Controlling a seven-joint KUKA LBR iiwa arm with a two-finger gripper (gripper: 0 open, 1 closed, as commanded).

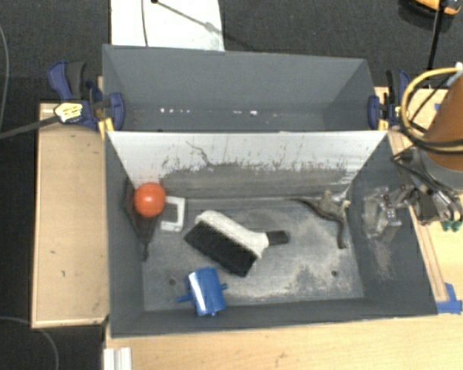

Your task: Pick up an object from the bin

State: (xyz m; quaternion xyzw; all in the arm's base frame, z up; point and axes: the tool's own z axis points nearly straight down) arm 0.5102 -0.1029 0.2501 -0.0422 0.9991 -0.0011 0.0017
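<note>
Camera view looks down on the grey metal bin, whose sloped walls run down to a flat floor, so loose things settle there. The arm reaches in from the right, and its tool hangs over the right-hand slope, beside the floor and not above it. Whether it is wide or narrow I cannot tell, and nothing shows held in it.

A black brush with a white back lies aslant mid-floor, well apart from the tool. A blue cylinder-like thing lies on its side near the front wall. An orange ball sits in the left corner, likely because the walls stop it rolling. A grey-brown toy animal, perhaps a lizard, lies at the floor's right edge and is nearest the tool, so it seems the readiest pick. A small white frame lies just beside the ball.
</note>
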